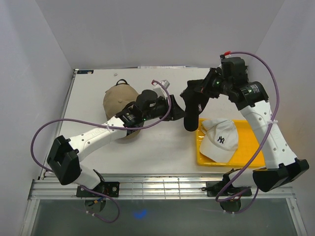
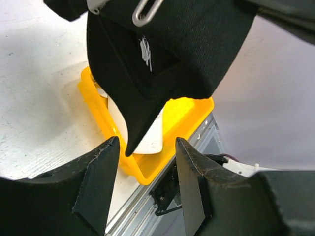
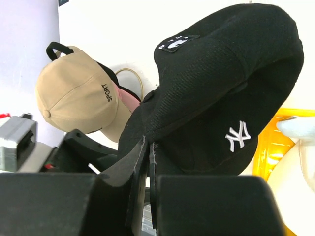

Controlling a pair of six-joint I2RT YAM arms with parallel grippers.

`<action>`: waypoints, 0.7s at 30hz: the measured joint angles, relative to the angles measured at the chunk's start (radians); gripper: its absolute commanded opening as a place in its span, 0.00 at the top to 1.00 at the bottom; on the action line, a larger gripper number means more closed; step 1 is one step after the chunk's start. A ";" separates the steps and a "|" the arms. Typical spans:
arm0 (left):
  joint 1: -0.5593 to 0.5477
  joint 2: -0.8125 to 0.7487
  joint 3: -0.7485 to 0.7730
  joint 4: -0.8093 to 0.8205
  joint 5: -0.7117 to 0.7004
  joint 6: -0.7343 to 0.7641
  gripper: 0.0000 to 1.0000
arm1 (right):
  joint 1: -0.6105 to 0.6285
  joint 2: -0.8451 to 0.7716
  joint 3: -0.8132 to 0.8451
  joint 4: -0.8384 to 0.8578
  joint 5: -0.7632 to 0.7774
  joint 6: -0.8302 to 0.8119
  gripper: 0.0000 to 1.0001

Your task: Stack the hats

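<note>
The right claw (image 3: 149, 152) is closed on the black fabric cap with white logo (image 3: 221, 98) and holds it in the air at the centre of the top view. The left claw (image 2: 146, 147) is open, and the tip of the brim hangs between its fingers. At upper left the tan fabric cap (image 1: 118, 98) seems to cover a pink cap (image 3: 129, 96). The white fabric cap (image 1: 220, 140) lies in the yellow plastic tray (image 1: 246, 160) at lower right. So probably two caps remain to be stacked.

Yellow tray (image 1: 244, 147) at right (by the near edge), white table (image 1: 162, 152), plain pale walls (image 1: 147, 29)

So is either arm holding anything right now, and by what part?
The right fingers pinch the black cap at the edge of its crown. The left fingers are open, gripping nothing.
</note>
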 measured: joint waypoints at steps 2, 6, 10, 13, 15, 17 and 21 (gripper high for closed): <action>-0.021 0.014 0.005 -0.002 -0.028 0.021 0.40 | 0.010 0.012 0.015 0.000 0.003 0.001 0.92; -0.059 0.030 0.017 -0.003 -0.084 0.070 0.40 | 0.029 0.030 0.039 0.000 0.008 0.003 0.92; -0.080 0.047 0.032 -0.002 -0.126 0.108 0.41 | 0.048 0.045 0.060 0.001 0.013 0.005 0.92; -0.087 0.060 0.035 -0.002 -0.150 0.122 0.42 | 0.057 0.049 0.063 0.000 0.015 0.006 0.92; -0.090 0.064 0.035 -0.003 -0.166 0.130 0.43 | 0.061 0.055 0.066 0.000 0.016 0.006 0.92; -0.092 0.064 0.035 -0.003 -0.190 0.137 0.43 | 0.062 0.061 0.071 -0.001 0.016 0.007 0.92; -0.092 0.064 0.035 -0.003 -0.231 0.145 0.52 | 0.062 0.074 0.091 -0.002 0.015 0.010 0.92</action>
